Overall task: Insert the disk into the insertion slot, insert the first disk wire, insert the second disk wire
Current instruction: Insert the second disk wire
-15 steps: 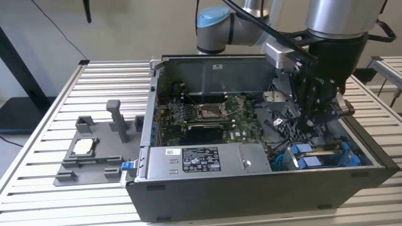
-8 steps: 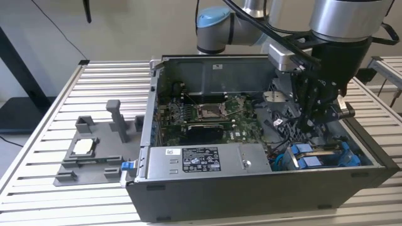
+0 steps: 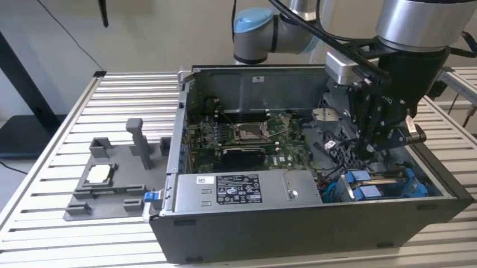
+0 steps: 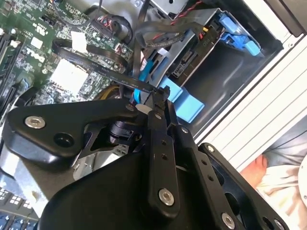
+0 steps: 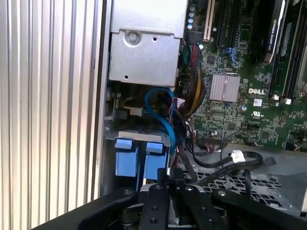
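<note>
A slatted metal table carries one grey fixture near its edge on the exterior view's left, with one square chip lying in it. Beside it stands one open computer case, its motherboard bare and one silver power supply along the near wall. The disk sits in the drive bay in the case's near corner on the exterior view's right; in the first wrist view two blue end tabs of its carrier show side by side, with one light-blue cable looping above them. The single arm reaches down into the case just beside that bay. Its gripper has its fingers pressed together, pinching the end of one black flat disk wire.
</note>
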